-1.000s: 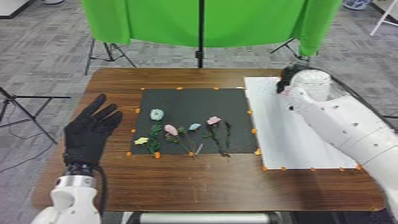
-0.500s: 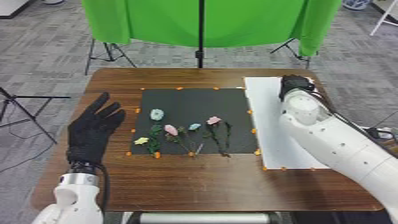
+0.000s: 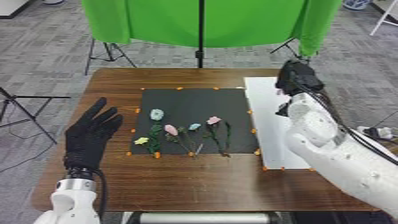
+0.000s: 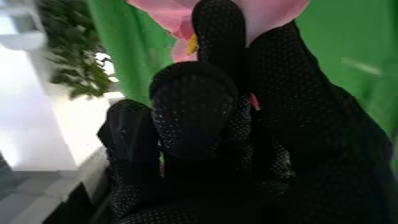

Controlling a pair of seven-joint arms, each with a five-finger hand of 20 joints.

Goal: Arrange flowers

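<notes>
You have the brown wooden surface (image 3: 178, 192) before you, with a green cloth (image 3: 209, 30) hanging beyond its far edge. A white rectangular sheet (image 3: 271, 130) lies toward the surface's right edge. Left of it, a black square mat (image 3: 191, 102) carries most of the flowers.

Your left hand (image 3: 86, 140), gloved in black fabric, is at the surface's left edge, released, its fingers straight. Your right hand (image 3: 299, 77), in a matching glove, is at the surface's far right corner, over the sheet's far end. In the wrist view you can see it grasping a pink flower with a yellow centre (image 4: 164, 15), petals standing out beyond the fingertips.

On the floor past the surface's far right corner, you have a blue-and-white rounded pot (image 3: 356, 4), cut off by the view's edge; you cannot tell what is in it.

On the mat, a pale blue flower (image 3: 156, 114) lies near the left edge. Nearer you are a pink bud-shaped flower (image 3: 171, 130), a small light-blue flower (image 3: 195, 127) and a pink flower on a dark stem (image 3: 213, 120). A small yellow flower (image 3: 140, 141) lies by the mat's near left corner. Smallest are the orange markers (image 3: 157, 155) along the mat's edges.
</notes>
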